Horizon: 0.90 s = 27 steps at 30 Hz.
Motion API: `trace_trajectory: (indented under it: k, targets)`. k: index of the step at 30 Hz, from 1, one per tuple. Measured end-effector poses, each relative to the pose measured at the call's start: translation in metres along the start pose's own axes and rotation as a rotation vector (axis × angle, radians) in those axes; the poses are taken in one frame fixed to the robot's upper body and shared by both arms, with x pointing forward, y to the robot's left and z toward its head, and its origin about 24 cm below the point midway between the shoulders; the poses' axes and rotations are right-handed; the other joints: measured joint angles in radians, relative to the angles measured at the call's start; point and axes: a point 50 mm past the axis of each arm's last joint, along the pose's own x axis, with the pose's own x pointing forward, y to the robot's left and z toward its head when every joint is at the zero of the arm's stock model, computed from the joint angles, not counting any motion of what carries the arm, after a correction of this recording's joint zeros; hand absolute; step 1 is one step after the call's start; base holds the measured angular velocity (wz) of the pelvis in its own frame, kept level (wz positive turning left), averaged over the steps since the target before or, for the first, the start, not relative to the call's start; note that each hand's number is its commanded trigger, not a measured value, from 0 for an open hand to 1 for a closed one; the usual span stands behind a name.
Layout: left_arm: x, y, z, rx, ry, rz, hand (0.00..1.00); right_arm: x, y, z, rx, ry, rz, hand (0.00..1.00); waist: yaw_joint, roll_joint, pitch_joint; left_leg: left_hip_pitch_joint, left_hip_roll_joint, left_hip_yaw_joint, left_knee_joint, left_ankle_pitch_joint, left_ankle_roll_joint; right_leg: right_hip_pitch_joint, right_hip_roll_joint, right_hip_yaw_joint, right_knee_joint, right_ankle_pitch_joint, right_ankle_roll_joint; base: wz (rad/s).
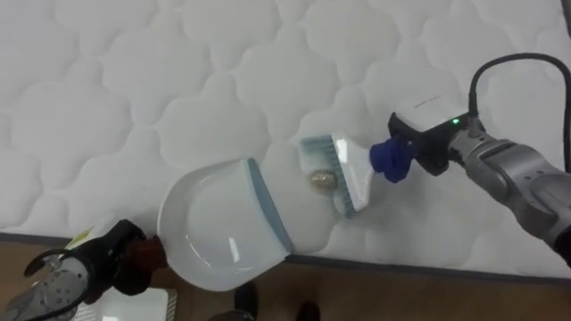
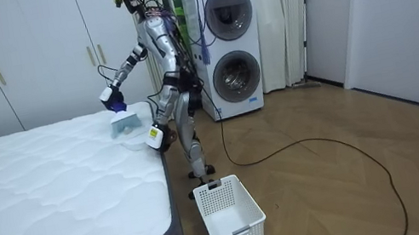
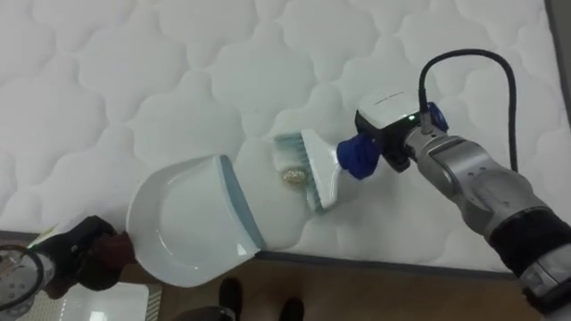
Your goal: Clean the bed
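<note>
A white dustpan (image 1: 223,223) with a grey-blue lip lies over the near edge of the white quilted mattress (image 1: 134,89), its mouth facing right. My left hand (image 1: 120,257) is shut on its dark handle, low and left, just off the bed. A small tan crumpled scrap (image 1: 322,180) lies on the mattress between the pan's lip and the brush (image 1: 346,171). The brush is white with pale blue bristles that touch the scrap from the right. My right hand (image 1: 437,134) is shut on its blue handle (image 1: 390,159). In the room view I stand at the bed's side, leaning over it.
The mattress edge (image 1: 401,263) runs along the bottom, with wooden floor below it. A white plastic basket (image 2: 228,207) stands on the floor beside my feet. Stacked washing machines (image 2: 227,45) and white wardrobes (image 2: 25,55) stand behind. A dark cable (image 1: 500,67) arcs over my right forearm.
</note>
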Motion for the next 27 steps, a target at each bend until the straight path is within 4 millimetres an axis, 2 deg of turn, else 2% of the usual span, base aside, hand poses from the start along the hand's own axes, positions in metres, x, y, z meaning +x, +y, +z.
trace_trajectory:
  k: [3,8,12,18,27]
  targets:
    - [0.000,-0.003,0.000,-0.002,-0.001,-0.006,1.00,0.000,0.001,0.001,0.061,-0.009,0.027,1.00,0.002,0.009,0.0002,-0.006,-0.001,0.002,-0.001,0.000,0.000,-0.013,-0.003,0.002,0.012,0.000,0.000,-0.01]
    - [-0.001,-0.005,-0.002,-0.001,0.006,-0.011,1.00,0.000,0.002,0.003,0.148,-0.029,0.075,1.00,0.001,0.012,0.0000,-0.006,-0.006,0.004,-0.001,0.000,0.000,-0.019,-0.009,0.000,0.020,-0.008,-0.004,-0.04]
    - [-0.001,-0.009,-0.003,-0.002,0.013,-0.020,1.00,0.002,0.000,0.013,0.226,-0.075,0.092,1.00,0.002,0.023,-0.0002,-0.006,-0.007,0.004,0.001,0.000,0.000,-0.021,-0.010,0.000,0.024,-0.009,-0.006,-0.01]
    - [-0.002,-0.016,-0.005,-0.019,0.021,-0.034,1.00,0.002,-0.018,0.041,0.215,-0.225,0.047,1.00,0.003,0.026,-0.0002,-0.007,-0.011,0.003,0.008,0.000,0.000,-0.032,-0.019,-0.006,0.052,-0.023,-0.009,0.03]
    - [-0.004,-0.019,-0.008,-0.022,0.019,-0.036,1.00,-0.001,-0.027,0.053,0.212,-0.312,0.011,1.00,-0.008,0.026,-0.0002,-0.008,-0.010,0.002,0.020,0.000,0.000,-0.031,-0.021,-0.008,0.063,-0.024,-0.009,0.00]
